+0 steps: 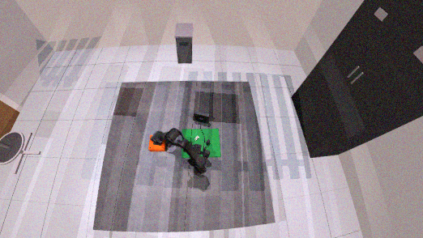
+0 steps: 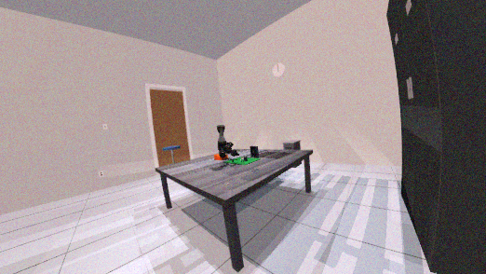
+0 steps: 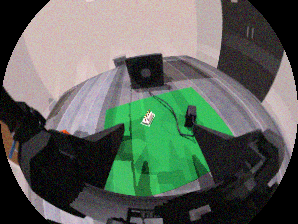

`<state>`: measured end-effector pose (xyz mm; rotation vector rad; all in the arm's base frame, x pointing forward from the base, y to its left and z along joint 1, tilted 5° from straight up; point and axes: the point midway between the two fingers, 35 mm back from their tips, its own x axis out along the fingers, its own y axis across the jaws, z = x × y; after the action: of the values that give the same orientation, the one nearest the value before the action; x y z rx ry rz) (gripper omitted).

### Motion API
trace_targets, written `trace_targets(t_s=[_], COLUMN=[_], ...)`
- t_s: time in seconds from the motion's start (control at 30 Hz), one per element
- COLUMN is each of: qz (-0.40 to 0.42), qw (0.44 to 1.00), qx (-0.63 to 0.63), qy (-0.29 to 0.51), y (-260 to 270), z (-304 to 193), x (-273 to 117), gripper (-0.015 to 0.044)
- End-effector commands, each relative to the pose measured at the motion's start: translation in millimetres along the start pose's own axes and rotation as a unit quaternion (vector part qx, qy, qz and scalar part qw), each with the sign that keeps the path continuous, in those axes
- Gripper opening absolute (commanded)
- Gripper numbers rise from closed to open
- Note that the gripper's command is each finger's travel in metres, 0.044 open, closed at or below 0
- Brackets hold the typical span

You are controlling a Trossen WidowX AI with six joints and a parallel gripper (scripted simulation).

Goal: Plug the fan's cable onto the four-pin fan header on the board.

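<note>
The green board (image 1: 215, 137) (image 2: 253, 160) (image 3: 200, 100) lies on the table. A small white part with pins, which looks like the fan header (image 1: 197, 138) (image 3: 147, 118), is on its left half. A small black upright block (image 1: 207, 142) (image 3: 190, 116), apparently the cable's plug, stands on the right half, apart from the white part. The dark cable (image 3: 175, 114) runs from the black fan (image 1: 201, 117) (image 2: 254, 151) (image 3: 145, 71) to near this block. My gripper (image 1: 207, 154) (image 3: 160, 127) is open and empty over the board's near part. In the wrist view the block shows just beyond the right fingertip; whether they touch is unclear.
The arm's orange base (image 1: 157, 143) (image 2: 219, 157) is left of the board. The fan stands on the table (image 1: 117, 194) (image 2: 205, 179) behind the board. A grey box (image 1: 184, 42) (image 2: 291, 144) and a dark cabinet (image 1: 344, 81) are farther off.
</note>
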<state>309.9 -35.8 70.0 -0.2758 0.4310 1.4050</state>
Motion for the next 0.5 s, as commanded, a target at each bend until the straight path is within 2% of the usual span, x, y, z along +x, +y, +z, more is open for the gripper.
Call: trace_targets(t_s=[0.0, 0.47], qz=[0.022, 0.050], qw=[0.999, 0.977], qx=[0.002, 0.020], qy=[0.049, 0.206], y=[1.3, 1.0], z=[1.9, 4.2], x=[2.5, 4.0], gripper=[0.0440, 0.0440])
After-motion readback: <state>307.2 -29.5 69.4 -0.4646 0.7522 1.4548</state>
